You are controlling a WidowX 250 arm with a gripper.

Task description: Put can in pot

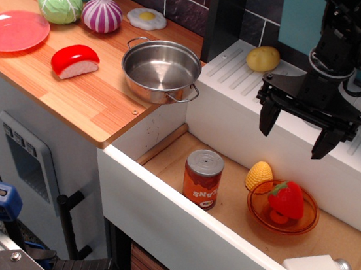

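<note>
can (202, 178) upright in sink, label lettering inverted, unreadable

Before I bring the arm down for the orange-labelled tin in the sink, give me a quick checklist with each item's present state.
1. Black gripper open and empty: ok.
2. Orange-labelled tin can upright, ribbed top exposed: ok.
3. Gripper above the can: not ok, it hangs to the right, nearer the orange transparent dish.
4. Room around the can: ok, the yellow corn piece and dish stand apart from it.
5. Shiny steel pot empty on the wooden counter: ok.
6. Height above the can: cannot tell.
</note>
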